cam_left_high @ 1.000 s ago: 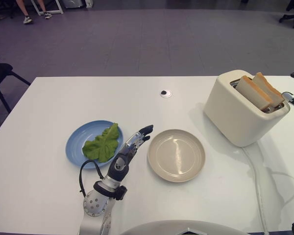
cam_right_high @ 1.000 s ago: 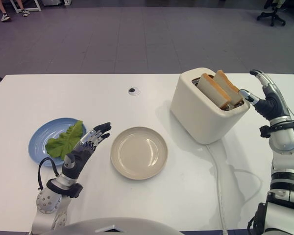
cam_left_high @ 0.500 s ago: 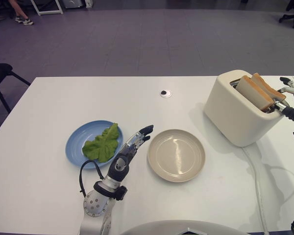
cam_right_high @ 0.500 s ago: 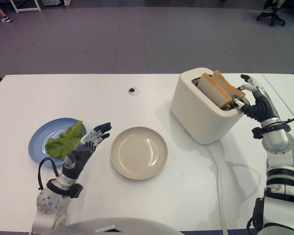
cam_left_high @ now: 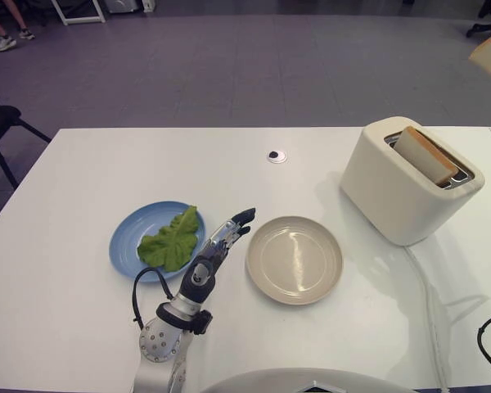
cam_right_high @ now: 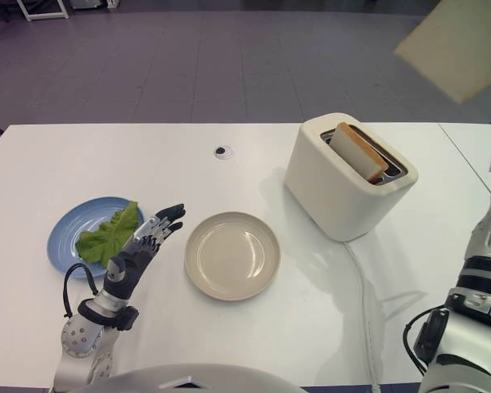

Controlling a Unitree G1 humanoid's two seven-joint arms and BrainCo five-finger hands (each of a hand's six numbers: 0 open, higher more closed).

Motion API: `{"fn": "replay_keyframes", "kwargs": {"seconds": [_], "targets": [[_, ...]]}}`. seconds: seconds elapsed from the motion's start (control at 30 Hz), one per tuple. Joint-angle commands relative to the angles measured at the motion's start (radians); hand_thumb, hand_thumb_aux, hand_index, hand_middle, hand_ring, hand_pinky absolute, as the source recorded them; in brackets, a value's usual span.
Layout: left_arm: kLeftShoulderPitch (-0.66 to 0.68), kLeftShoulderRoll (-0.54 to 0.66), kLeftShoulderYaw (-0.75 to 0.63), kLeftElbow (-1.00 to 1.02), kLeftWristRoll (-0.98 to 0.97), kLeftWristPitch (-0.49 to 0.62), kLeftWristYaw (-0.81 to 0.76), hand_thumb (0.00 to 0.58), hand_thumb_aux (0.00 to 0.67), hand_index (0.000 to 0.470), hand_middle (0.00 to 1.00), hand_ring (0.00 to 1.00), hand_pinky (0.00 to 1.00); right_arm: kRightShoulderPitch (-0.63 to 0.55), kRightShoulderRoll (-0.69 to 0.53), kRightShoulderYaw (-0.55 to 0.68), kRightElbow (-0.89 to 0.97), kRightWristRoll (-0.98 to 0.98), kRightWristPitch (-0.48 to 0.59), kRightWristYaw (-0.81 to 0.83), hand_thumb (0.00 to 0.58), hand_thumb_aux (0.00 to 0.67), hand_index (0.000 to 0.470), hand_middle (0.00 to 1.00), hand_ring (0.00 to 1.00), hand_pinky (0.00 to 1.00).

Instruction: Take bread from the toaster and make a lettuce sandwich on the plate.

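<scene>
Two slices of light brown toast bread can be seen. The first slice [cam_left_high: 426,155] stands tilted in the slot of the cream-coloured, rounded toaster [cam_left_high: 393,196], which sits at the far right of the white table [cam_left_high: 82,327]; the top of the slice sticks out above the slot. The second slice [cam_right_high: 462,45] is in the air, high above the toaster and to its right, apart from it, at the upper right corner of the view; what holds it there I cannot tell. The right arm [cam_right_high: 484,278] rises along the right edge, over the table. A white cable [cam_left_high: 432,319] runs from the toaster over the table towards its near edge. The round beige plate [cam_left_high: 295,260] lies near the middle of the table, on the near left of the toaster and apart from it. Left of it lies the round light blue plate [cam_left_high: 129,233], and on this one rests a green lettuce leaf [cam_left_high: 172,241]. The left hand [cam_left_high: 215,250] is between the two plates, just beside the light blue plate; its fingers [cam_left_high: 241,219] are stretched out nearly straight, close together, pointing to the far right, and they hold nothing. A small round black and white piece [cam_left_high: 276,155] is set in the table at the far side, about the middle.
</scene>
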Motion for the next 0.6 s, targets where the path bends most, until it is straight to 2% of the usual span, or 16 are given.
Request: {"fn": "replay_keyframes", "kwargs": {"seconds": [0.03, 0.13, 0.27, 0.43, 0.6], "targets": [[-0.005, 0.001, 0.001, 0.01, 0.012, 0.003, 0.002, 0.0, 0.0, 0.0, 0.0, 0.0, 0.0, 0.141, 0.065, 0.165, -0.328, 0.084, 0.122, 0.146, 0.58, 0.67, 0.47, 0.0, 0.0, 0.0], [-0.006, 0.001, 0.002, 0.009, 0.012, 0.003, 0.003, 0.0, 0.0, 0.0, 0.0, 0.0, 0.0, 0.256, 0.102, 0.33, -0.502, -0.003, 0.117, 0.241, 0.58, 0.67, 0.47, 0.0, 0.0, 0.0], [-0.01, -0.001, -0.001, 0.007, 0.014, 0.007, 0.005, 0.0, 0.0, 0.0, 0.0, 0.0, 0.0, 0.308, 0.154, 0.489, -0.502, -0.303, 0.022, 0.249, 0.58, 0.67, 0.47, 0.0, 0.0, 0.0], [-0.013, 0.002, 0.0, 0.01, 0.009, 0.006, 0.002, 0.0, 0.0, 0.0, 0.0, 0.0, 0.0, 0.284, 0.223, 0.62, -0.327, -0.786, -0.12, 0.054, 0.58, 0.67, 0.47, 0.0, 0.0, 0.0], [-0.008, 0.003, 0.002, 0.013, 0.004, -0.002, -0.003, 0.0, 0.0, 0.0, 0.0, 0.0, 0.0, 0.251, 0.278, 0.658, -0.294, -1.025, -0.204, -0.139, 0.58, 0.67, 0.47, 0.0, 0.0, 0.0]]}}
